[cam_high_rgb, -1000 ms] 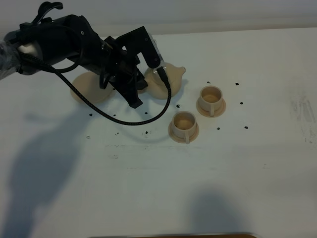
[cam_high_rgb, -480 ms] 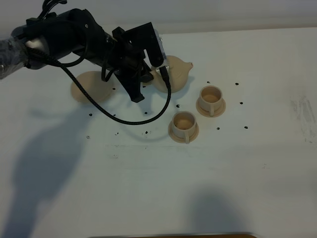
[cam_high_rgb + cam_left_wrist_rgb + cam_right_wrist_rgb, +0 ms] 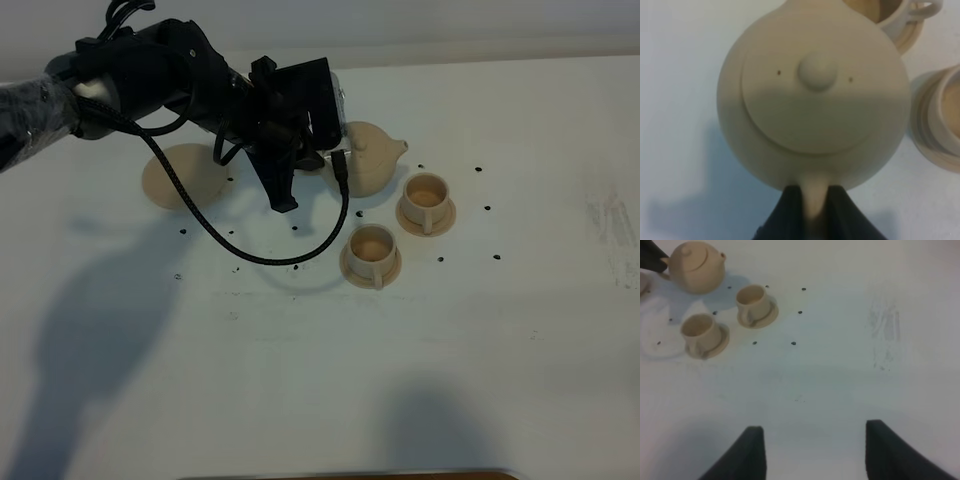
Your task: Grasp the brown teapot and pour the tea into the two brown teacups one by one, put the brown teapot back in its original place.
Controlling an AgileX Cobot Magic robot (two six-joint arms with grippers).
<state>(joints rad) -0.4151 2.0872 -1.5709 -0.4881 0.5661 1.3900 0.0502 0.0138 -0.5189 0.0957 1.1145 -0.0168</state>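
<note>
My left gripper [image 3: 338,150] is shut on the loop handle of the brown teapot [image 3: 372,157], which it holds upright well above the table, spout pointing right. In the left wrist view the two black fingers [image 3: 790,210] clamp the handle under the teapot [image 3: 812,95]. The far teacup [image 3: 427,201] stands just right of the spout. The near teacup [image 3: 372,253] stands below the teapot. The flat saucer [image 3: 180,175] lies bare at the left. My right gripper [image 3: 812,455] is open and empty, well away from the cups [image 3: 755,305] [image 3: 702,332] and teapot [image 3: 695,272].
Small dark specks dot the white table [image 3: 480,330] around the cups. A black cable [image 3: 250,250] hangs in the air in a loop from the left arm to the camera at its wrist. A faint smudge [image 3: 610,225] marks the table's right side.
My left gripper has carried the teapot a little to the right, toward the far teacup. The cups have not moved.
</note>
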